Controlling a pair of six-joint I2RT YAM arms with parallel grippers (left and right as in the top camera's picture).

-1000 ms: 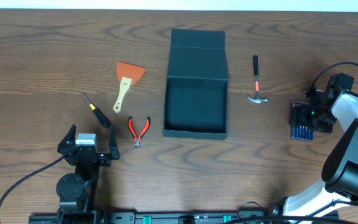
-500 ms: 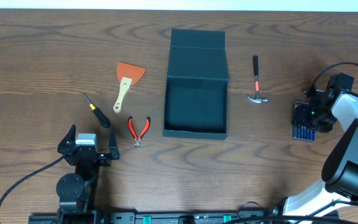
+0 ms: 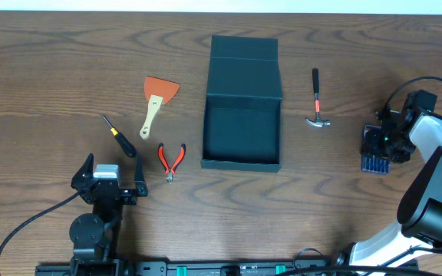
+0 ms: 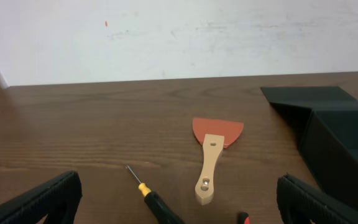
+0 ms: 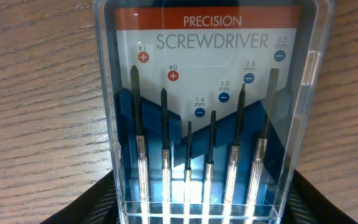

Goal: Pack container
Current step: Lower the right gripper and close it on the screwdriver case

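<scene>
Though open, container point(image 3: 242, 132) (hammer point(image 3: 315, 90) near, apart)

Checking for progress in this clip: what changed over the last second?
The screwdriver set has edged slightly right, within the right claw; whether it is gripped yet is unclear. The left claw stays open and still; box, hammer, scraper, pliers and screwdriver have not moved.
</scene>
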